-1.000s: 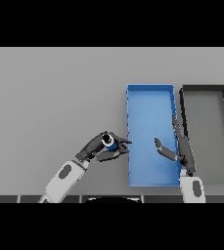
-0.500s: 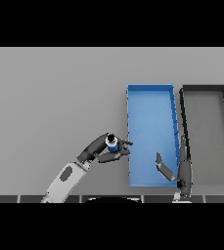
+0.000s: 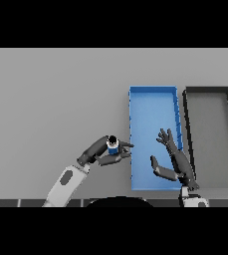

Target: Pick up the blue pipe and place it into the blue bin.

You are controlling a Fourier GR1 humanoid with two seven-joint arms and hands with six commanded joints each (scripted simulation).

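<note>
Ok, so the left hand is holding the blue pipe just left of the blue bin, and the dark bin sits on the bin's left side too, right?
Not quite. The left hand does hold the blue pipe just left of the blue bin, but the head view shows the dark bin on the blue bin's right side, not its left.

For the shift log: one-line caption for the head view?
Left hand grips the blue pipe beside the blue bin; right hand open over it.

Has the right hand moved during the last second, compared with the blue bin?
Yes. The right hand dropped toward the blue bin's near end, then came back up; it is open over the bin's right half.
</note>
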